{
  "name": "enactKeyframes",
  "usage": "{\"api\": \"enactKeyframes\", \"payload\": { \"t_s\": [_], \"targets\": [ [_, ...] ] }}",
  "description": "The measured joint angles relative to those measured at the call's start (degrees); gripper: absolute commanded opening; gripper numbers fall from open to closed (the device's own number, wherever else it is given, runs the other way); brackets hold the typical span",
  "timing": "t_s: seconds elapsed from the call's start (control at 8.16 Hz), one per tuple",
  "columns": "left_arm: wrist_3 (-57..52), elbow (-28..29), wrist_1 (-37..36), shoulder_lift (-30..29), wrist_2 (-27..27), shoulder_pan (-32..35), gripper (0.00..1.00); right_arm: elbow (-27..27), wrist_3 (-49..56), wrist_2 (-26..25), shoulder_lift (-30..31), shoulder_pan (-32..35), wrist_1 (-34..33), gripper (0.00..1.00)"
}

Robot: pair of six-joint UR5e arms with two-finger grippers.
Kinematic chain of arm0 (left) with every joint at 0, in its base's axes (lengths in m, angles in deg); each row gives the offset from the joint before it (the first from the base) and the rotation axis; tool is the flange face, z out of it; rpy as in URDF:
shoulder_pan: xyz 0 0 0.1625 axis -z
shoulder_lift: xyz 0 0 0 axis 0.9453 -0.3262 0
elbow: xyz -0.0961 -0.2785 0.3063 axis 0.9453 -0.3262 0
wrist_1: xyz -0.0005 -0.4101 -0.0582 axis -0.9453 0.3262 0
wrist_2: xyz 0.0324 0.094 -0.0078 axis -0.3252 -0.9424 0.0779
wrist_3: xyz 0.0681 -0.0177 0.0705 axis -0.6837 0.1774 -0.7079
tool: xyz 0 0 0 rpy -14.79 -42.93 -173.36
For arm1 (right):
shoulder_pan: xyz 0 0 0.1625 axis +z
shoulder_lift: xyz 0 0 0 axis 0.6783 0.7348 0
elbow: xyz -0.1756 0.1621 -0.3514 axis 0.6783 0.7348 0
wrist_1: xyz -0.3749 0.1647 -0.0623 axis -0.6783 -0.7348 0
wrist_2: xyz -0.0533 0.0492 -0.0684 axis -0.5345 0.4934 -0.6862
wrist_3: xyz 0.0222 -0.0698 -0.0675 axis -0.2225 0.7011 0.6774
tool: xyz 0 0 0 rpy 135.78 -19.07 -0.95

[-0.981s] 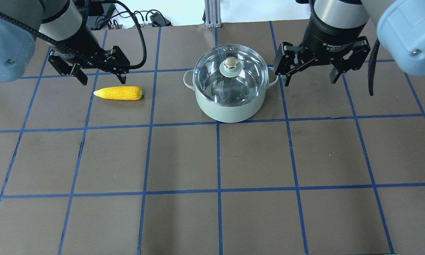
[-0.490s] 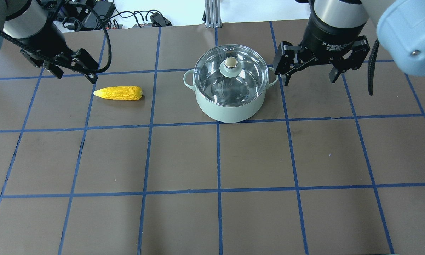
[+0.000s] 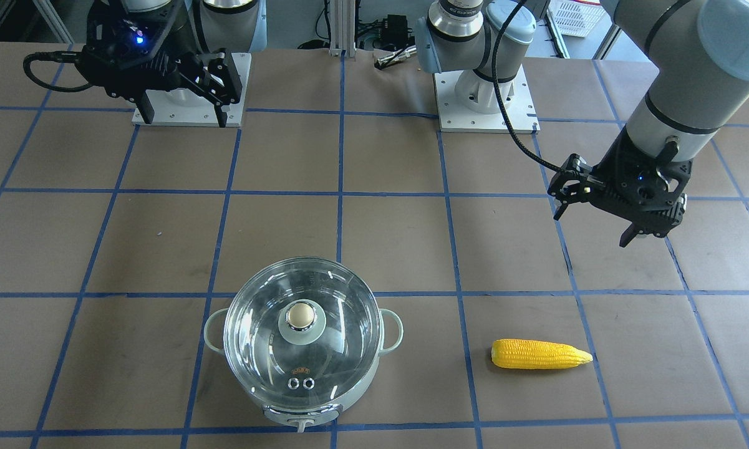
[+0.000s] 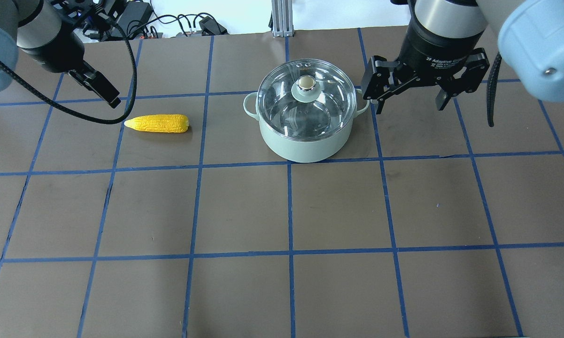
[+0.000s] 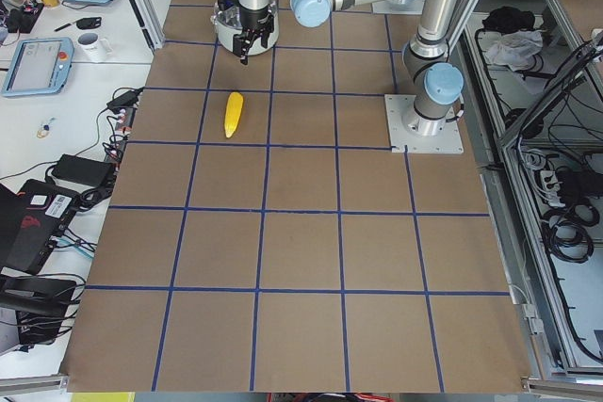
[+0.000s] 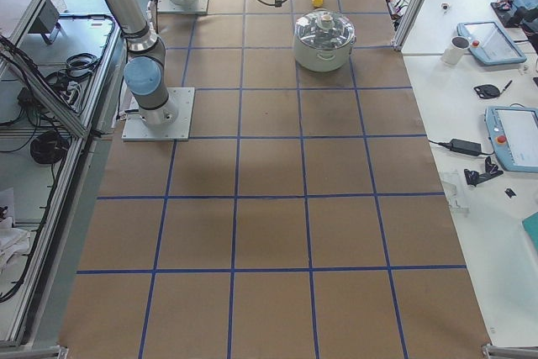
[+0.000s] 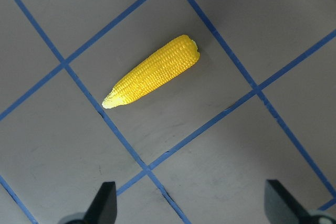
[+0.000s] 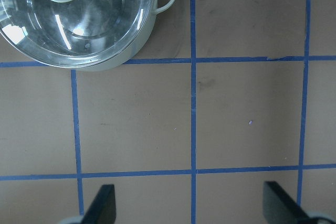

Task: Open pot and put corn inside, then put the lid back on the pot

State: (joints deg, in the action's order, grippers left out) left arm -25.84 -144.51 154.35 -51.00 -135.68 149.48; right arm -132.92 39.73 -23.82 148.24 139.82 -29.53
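since the lid sits on it, pot point(image 4: 305, 145): closed and upright on the table point(image 3: 405, 249), nearest the front-facing camera; it looks empty through the glass.
lid point(image 3: 324, 355): seated level on the pot, knob point(image 3: 301, 315) at its centre, untouched.
corn point(image 3: 539, 354): lies flat on the table, well apart from the pot on the robot's left, tip pointing away from the pot.
left gripper point(image 3: 594, 223): released, jaws wide and empty, above the table behind the corn; its wrist view shows the corn ahead of the fingertips point(image 7: 105, 205), not between them.
right gripper point(image 4: 411, 105): released and empty, farther back, high above the table well behind the pot, not over the knob.
step: likely picking up the corn, not yet grasped.
lid grasp: the right gripper should centre its jaws astride the knob, come down until they flank it, clench, then lift straight up clear of the pot before swinging aside; a round knob may slip from a shallow pinch.
corn grasp: jaws across its thick middle, not lengthwise.
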Motion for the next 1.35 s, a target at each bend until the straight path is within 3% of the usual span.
{"api": "enactKeyframes", "payload": {
  "t_s": [0.49, 0.98, 1.35],
  "targets": [
    [-19.0, 0.1, -2.3, -5.2, 3.3, -3.6, 1.0, 0.0, 0.0, 0.0, 0.0, 0.0, 0.0, 1.0],
    [-29.6, 0.0, -7.5, -12.4, 10.6, -4.7, 1.0, 0.0, 0.0, 0.0, 0.0, 0.0, 0.0, 1.0],
    [-36.1, 0.0, -12.6, -17.6, 11.7, -4.8, 1.0, 0.0, 0.0, 0.0, -0.1, 0.0, -0.1, 1.0]
  ]
}}
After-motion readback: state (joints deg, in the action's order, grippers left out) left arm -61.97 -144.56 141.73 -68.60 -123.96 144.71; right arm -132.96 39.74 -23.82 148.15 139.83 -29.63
